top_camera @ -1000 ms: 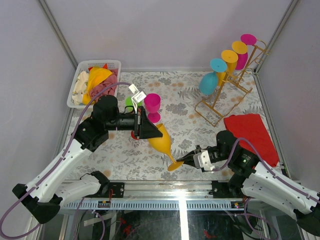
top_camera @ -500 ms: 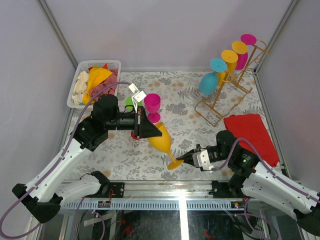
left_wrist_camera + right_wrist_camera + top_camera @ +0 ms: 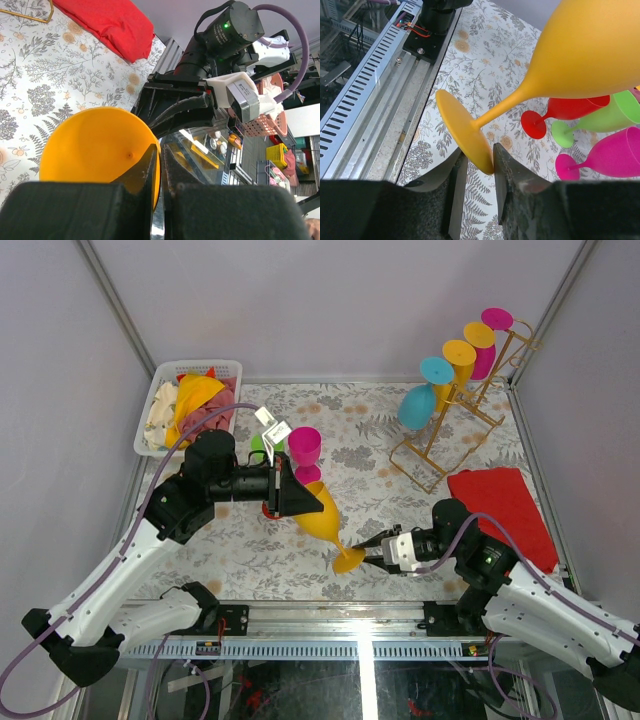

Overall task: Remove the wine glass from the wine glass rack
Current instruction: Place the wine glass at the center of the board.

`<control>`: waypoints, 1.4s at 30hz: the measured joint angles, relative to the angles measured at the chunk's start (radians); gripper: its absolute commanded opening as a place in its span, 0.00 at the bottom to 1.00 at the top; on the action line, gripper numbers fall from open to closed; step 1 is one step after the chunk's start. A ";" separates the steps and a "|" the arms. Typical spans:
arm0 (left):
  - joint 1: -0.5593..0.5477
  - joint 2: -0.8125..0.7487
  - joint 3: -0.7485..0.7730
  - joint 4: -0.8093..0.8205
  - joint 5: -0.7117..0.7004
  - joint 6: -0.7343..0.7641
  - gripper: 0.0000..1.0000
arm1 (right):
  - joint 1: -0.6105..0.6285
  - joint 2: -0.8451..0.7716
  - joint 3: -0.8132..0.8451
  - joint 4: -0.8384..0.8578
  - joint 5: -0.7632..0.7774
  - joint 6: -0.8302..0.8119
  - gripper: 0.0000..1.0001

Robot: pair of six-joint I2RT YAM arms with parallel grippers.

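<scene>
Left jaws are clamped shut on the rim of the orange wine glass (image 3: 322,515), with just the thin wall of the bowl pinched between the two fingers. Right jaws are parted a bit, sitting either side of the glass's round foot. The foot's edge is in the gap, and I can't tell whether either finger actually touches it.

So the glass is off the wine glass rack (image 3: 413,470), held tilted over the near middle of the counter (image 3: 250,540), bowl up toward the left arm, foot down toward the near edge.

Just beyond the bowl a magenta glass (image 3: 304,447) stands upright, with a red glass (image 3: 560,112) and a green glass (image 3: 600,120) near it. The rack sits at the counter's far right corner — a teal glass (image 3: 415,405), two amber glasses (image 3: 459,352) and a purple-pink glass (image 3: 495,318) hang on it. A red cloth (image 3: 500,505) lies by the right edge, and a white basket (image 3: 200,367) of coloured bits is at the far left corner.
</scene>
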 measured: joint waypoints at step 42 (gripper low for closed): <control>-0.389 0.262 -0.110 0.013 -1.068 0.151 0.00 | -0.002 -0.075 0.323 0.044 0.948 0.751 0.96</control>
